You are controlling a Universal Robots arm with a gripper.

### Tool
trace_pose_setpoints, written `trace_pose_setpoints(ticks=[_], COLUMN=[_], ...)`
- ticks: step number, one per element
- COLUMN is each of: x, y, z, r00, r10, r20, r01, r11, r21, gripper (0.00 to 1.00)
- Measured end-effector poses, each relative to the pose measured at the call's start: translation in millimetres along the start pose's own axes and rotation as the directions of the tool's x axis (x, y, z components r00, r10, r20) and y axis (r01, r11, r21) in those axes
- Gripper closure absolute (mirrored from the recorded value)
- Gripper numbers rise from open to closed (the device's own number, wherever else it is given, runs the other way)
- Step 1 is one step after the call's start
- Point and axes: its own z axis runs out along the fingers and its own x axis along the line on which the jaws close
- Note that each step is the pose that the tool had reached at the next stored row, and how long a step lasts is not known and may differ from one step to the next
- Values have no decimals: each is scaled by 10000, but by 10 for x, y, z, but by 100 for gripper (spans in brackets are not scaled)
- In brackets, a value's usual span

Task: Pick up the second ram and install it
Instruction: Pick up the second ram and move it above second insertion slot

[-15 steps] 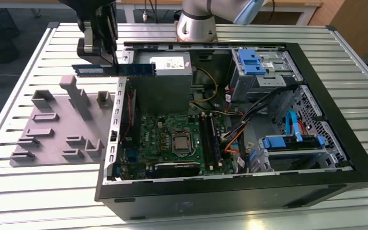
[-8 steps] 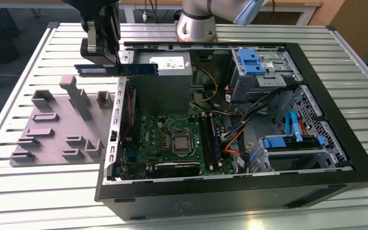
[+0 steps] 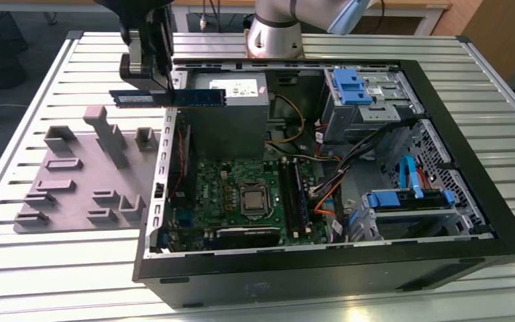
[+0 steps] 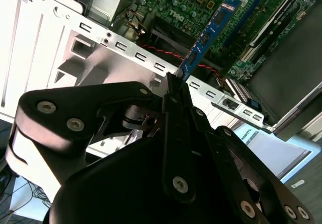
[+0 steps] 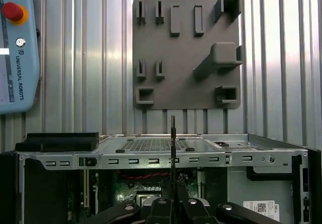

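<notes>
Clamped tight on the second ram (image 4: 210, 32) with the gripper (image 4: 176, 85), up close in the second wrist view. Held it level and on edge over the open computer case (image 3: 329, 268), across the wall on the exterior view's left, near the power supply (image 3: 226, 114). Hung with clear air above the motherboard (image 3: 231, 181) inside. Stood beside a gray fixture tray (image 3: 78, 181) on the slatted metal table (image 3: 43, 268).

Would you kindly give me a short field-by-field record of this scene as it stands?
end effector: shut on the second ram, in the air
second ram: level, over the computer case wall beside the power supply, not yet installed
grey holder: on the table, at the exterior view's left of the case
motherboard: exposed inside the open case
</notes>
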Motion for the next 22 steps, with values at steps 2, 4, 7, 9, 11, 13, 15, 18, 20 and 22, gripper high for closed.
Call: trace_pose_setpoints(ticks=[2, 4, 7, 9, 11, 13, 15, 18, 20, 22], x=[0, -1, -1, -1, -2, -2, -2, -3, -3, -3], y=[-14, -29, -54, -67, -77, -88, -99, -113, -122, -131], z=[-1, -1, -2, -2, -2, -2, -2, -3, -3, -3], r00=[10000, 10000, 10000, 10000, 10000, 10000, 10000, 10000, 10000, 10000], r10=[0, 0, 0, 0, 0, 0, 0, 0, -1, 0], r20=[-1, -2, -2, -1, -1, -1, -1, -2, -1, -1], r01=[0, 0, 0, 0, 0, 0, 0, 0, 1, 0], r11=[10000, 10000, 10000, 10000, 10000, 10000, 10000, 10000, 10000, 10000], r21=[-1, -2, -2, -1, -1, -1, -1, -1, -1, -1], gripper=[86, 86, 86, 86, 86, 86, 86, 86, 86, 86])
